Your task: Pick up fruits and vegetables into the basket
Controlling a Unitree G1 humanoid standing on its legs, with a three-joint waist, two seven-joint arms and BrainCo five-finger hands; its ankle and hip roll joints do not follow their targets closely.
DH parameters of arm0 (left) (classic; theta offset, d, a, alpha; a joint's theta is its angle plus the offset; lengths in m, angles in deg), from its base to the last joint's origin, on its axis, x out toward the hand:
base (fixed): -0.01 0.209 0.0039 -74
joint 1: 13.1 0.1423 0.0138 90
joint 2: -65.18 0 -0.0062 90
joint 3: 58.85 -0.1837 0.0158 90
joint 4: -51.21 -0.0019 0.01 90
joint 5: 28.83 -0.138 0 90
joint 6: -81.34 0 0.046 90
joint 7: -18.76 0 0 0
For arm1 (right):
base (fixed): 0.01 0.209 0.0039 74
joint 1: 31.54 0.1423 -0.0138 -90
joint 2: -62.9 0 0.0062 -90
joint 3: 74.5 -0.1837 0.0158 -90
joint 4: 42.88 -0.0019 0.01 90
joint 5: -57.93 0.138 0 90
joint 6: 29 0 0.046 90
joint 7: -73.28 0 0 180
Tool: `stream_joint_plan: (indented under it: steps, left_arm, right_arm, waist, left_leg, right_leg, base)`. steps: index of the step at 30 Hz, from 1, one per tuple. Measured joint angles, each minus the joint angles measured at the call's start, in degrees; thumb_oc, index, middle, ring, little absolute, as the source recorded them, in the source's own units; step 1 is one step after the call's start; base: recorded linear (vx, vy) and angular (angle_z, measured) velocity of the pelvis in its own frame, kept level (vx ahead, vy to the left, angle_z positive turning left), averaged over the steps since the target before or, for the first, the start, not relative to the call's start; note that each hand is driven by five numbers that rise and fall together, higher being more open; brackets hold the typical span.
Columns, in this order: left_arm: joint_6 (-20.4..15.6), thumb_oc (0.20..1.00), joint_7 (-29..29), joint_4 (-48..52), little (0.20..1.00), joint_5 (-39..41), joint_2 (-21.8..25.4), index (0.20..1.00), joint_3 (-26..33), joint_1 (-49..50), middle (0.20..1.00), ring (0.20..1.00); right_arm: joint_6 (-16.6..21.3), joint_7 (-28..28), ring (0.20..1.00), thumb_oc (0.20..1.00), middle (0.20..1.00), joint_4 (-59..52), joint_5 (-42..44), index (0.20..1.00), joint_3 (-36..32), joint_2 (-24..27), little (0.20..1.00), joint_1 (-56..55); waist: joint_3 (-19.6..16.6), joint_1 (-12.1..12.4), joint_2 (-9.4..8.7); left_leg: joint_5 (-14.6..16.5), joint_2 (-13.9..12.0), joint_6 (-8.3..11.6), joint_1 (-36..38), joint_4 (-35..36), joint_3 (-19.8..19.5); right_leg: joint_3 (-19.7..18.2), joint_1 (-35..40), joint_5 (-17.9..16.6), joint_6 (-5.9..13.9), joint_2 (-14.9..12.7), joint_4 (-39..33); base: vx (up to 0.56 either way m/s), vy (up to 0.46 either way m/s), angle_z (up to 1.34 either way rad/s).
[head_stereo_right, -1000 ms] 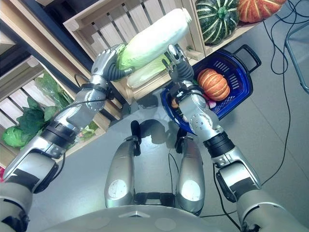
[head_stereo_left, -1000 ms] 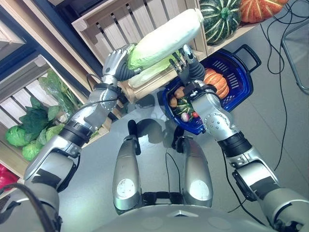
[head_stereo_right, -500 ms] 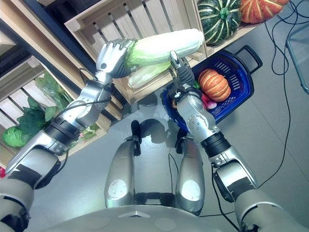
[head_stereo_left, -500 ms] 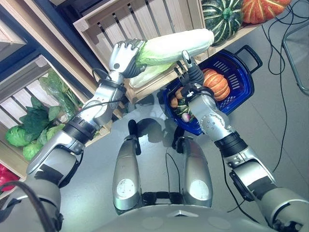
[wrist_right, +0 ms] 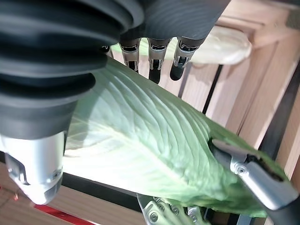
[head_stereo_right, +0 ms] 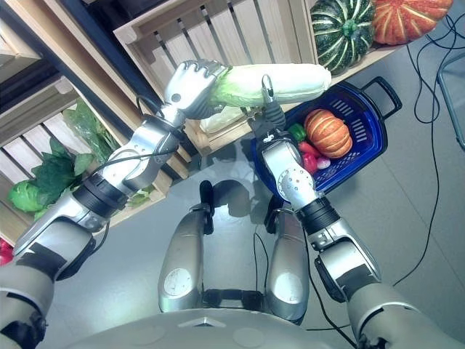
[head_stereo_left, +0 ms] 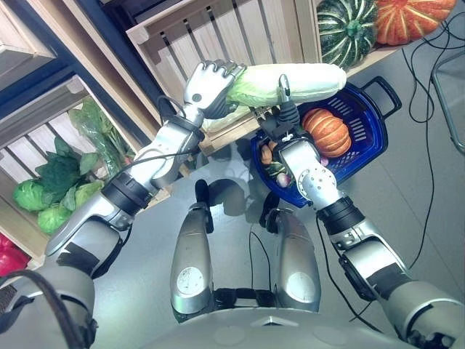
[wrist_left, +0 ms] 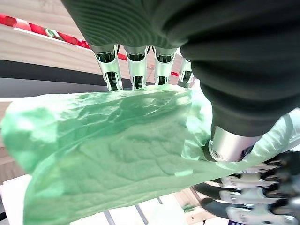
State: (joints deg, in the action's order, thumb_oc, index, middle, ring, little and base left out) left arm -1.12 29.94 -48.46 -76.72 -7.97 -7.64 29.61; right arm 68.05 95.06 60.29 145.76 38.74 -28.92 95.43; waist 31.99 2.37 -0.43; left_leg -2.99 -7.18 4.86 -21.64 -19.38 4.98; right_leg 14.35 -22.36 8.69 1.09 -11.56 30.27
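Note:
A long napa cabbage lies about level in the air, its white end over the blue basket. My left hand is shut on its green leafy end; in the left wrist view the fingers curl over the leaves. My right hand reaches up beneath the cabbage's middle, open, its straight fingers resting against the cabbage. The basket stands on the floor and holds an orange pumpkin and smaller vegetables.
Wooden crates rise behind the cabbage, with a second napa cabbage lying in one. A green striped squash and an orange pumpkin sit on the shelf above the basket. Leafy greens fill the left crate.
The cabbage has swung down from a steep tilt to about level, and my left hand has carried it right, toward the basket. My right hand stays under it.

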Motion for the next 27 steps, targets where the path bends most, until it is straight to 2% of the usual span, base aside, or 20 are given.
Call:
stream_joint_plan:
  steps: [8,9,10,11,19,21,22,23,27]
  left_arm:
    - [-0.1,0.2,-3.2,2.3,0.2,0.0,0.5,0.2,-0.6,-0.4,0.2,0.2]
    - [-0.1,0.2,-3.6,2.4,0.2,0.0,0.8,0.2,-0.7,-0.5,0.2,0.2]
    - [-0.1,0.2,-3.8,2.5,0.2,0.0,0.9,0.2,-0.8,-0.5,0.2,0.2]
    - [-0.1,0.2,-4.3,2.5,0.2,0.0,1.1,0.2,-0.8,-0.6,0.2,0.2]
    - [0.9,0.2,-7.4,5.1,0.2,0.1,2.1,0.2,-2.1,-1.0,0.2,0.2]
    - [1.8,0.555,-8.2,6.4,0.555,0.6,2.1,0.555,-2.3,-1.0,0.555,0.555]
    - [2.5,0.903,-8.2,6.7,0.903,0.8,2.1,0.903,-2.6,-1.0,0.903,0.903]
    - [2.7,1.0,-8.0,6.7,1.0,0.9,2.2,1.0,-2.8,-1.0,1.0,1.0]
    - [3.9,1.0,-5.5,6.7,1.0,1.8,3.7,1.0,-4.7,0.5,1.0,1.0]
  right_arm:
    - [3.7,-1.1,1.0,1.0,1.0,4.0,4.4,1.0,-2.2,-0.2,1.0,3.7]
    - [4.3,-1.1,0.592,0.592,0.592,5.2,4.4,0.592,-2.6,-0.2,0.592,5.3]
    - [4.5,-1.1,0.46,0.46,0.46,5.5,4.3,0.46,-2.7,-0.1,0.46,5.7]
    - [4.7,-1.1,0.2,0.2,0.2,6.8,3.2,0.2,-2.7,0.1,0.2,6.8]
    - [6.3,-0.6,0.2,0.2,0.2,9.7,-7.6,0.2,-2.7,0.4,0.2,8.1]
    - [7.2,-0.7,0.2,0.2,0.2,9.8,-11.5,0.2,-2.7,0.6,0.2,8.1]
    - [7.2,-0.9,0.2,0.2,0.2,9.8,-13.0,0.2,-2.7,0.7,0.2,8.1]
    - [7.2,-1.2,0.2,0.2,0.2,9.8,-14.7,0.2,-2.7,1.1,0.2,8.1]
    - [7.2,-2.4,0.2,0.2,0.2,9.7,-21.3,0.2,-2.7,3.5,0.2,8.4]
  waist:
    - [0.0,0.5,0.02]
    - [0.0,0.5,0.03]
    - [0.0,0.5,0.04]
    - [0.0,0.5,0.04]
    - [-0.1,0.4,0.13]
    - [-0.1,0.3,0.26]
    - [-0.1,0.2,0.3]
    - [-0.1,0.3,0.35]
    - [-0.1,0.2,0.39]
  left_leg:
    - [-0.2,0.7,-0.39,0.0,0.8,0.0]
    - [-0.3,0.8,-0.42,0.0,0.8,0.0]
    - [-0.3,0.8,-0.43,0.0,0.8,0.0]
    - [-0.3,0.8,-0.43,0.0,0.8,0.0]
    - [-0.3,1.0,-0.48,0.0,1.0,0.1]
    - [-0.4,1.1,-0.66,0.1,1.5,0.2]
    - [-0.5,1.2,-0.71,0.2,1.7,0.3]
    - [-0.5,1.3,-0.72,0.2,1.7,0.4]
    - [-0.5,1.3,-0.72,0.2,1.9,0.7]
  right_leg:
    - [0.3,0.1,-0.2,0.38,-0.7,-0.4]
    - [0.3,0.1,-0.3,0.44,-0.8,-0.4]
    - [0.3,0.1,-0.3,0.46,-0.8,-0.4]
    - [0.3,0.1,-0.3,0.49,-0.8,-0.4]
    - [0.3,0.1,-0.3,0.54,-1.0,-0.7]
    - [0.3,0.1,-0.4,0.68,-1.1,-1.1]
    - [0.2,0.1,-0.5,0.75,-1.1,-1.2]
    - [0.1,0.1,-0.5,0.8,-1.2,-1.2]
    - [0.0,-0.1,-0.5,0.86,-1.2,-1.3]
  base:
    - [-0.01,0.023,0.03]
    - [0.0,0.0,0.0]
    - [-0.02,0.031,0.01]
    - [-0.02,0.032,0.01]
    - [-0.02,0.039,0.0]
    - [-0.02,0.039,-0.01]
    - [0.0,0.0,0.0]
    - [0.0,0.0,0.0]
    - [-0.01,-0.004,-0.01]
